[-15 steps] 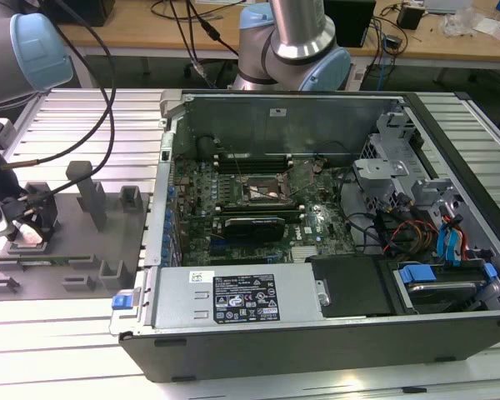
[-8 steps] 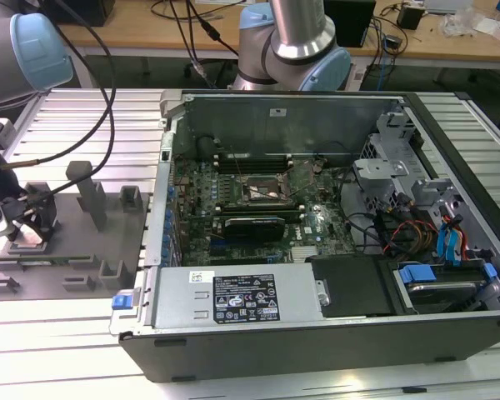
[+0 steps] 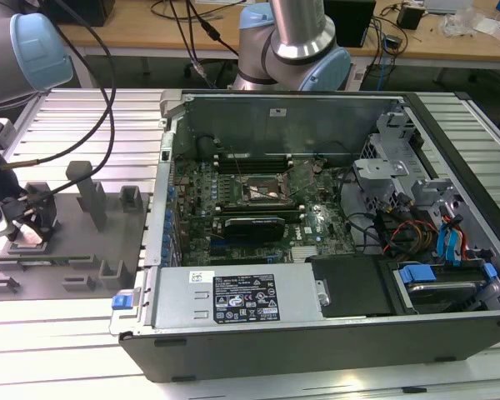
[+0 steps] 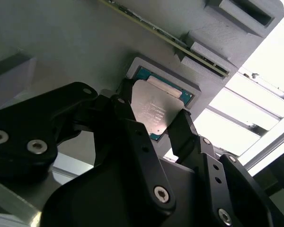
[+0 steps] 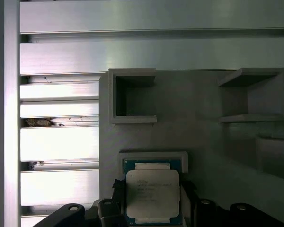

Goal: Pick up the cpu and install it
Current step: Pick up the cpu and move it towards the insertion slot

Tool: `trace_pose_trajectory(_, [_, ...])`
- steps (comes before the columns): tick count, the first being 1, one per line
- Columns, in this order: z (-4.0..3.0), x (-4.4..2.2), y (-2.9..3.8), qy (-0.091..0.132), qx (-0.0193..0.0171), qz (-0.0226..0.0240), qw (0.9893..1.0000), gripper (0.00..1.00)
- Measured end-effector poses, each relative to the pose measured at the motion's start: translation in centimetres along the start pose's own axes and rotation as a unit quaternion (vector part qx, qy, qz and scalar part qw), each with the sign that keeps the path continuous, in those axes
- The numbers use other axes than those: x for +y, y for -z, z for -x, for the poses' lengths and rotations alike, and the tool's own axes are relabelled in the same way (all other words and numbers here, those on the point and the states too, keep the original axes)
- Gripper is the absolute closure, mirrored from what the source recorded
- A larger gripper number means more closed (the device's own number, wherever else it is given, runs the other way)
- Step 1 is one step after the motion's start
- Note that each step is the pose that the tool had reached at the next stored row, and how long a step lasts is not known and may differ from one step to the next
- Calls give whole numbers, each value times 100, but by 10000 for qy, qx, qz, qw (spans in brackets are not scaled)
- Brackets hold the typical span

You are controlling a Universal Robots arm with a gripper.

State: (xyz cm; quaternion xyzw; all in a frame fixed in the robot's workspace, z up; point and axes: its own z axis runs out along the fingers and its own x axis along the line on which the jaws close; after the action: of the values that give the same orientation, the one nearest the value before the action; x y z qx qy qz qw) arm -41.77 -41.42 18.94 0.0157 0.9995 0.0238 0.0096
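Several long aluminium slats make up the table [image 3: 75, 117], which in the exterior view carries an open computer case [image 3: 317, 350] with its motherboard [image 3: 258, 196] exposed. A grey fixture plate [image 3: 67, 250] with blocks and posts lies just beside the case, on the exterior view's left. Behind the table runs a wooden desk [image 3: 142, 33] strewn with cables, and the arm's base [image 3: 296, 37] rises at the back edge.

The gripper [image 3: 21, 212] hangs low over the fixture plate, near that plate's outer end. In both wrist views the cpu [image 4: 154, 106] [image 5: 152, 191] lies flat, silvery top up, in a shallow grey pocket [image 5: 154, 155] of the plate. The black fingers [image 4: 128, 120] are drawn in to the chip's width, one on each of two opposite sides, and their tips meet its edges. The cpu sits level in its pocket, well apart from the case.
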Motion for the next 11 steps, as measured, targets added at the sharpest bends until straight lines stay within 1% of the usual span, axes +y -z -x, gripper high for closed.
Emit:
trace_pose_trajectory(3, [0,1,3,0,-1,1,10000,45])
trace_pose_trajectory(7, [1,3,52,0,-1,0,10000,45])
trace_pose_trajectory(11, [1,3,64,0,1,0,10000,45])
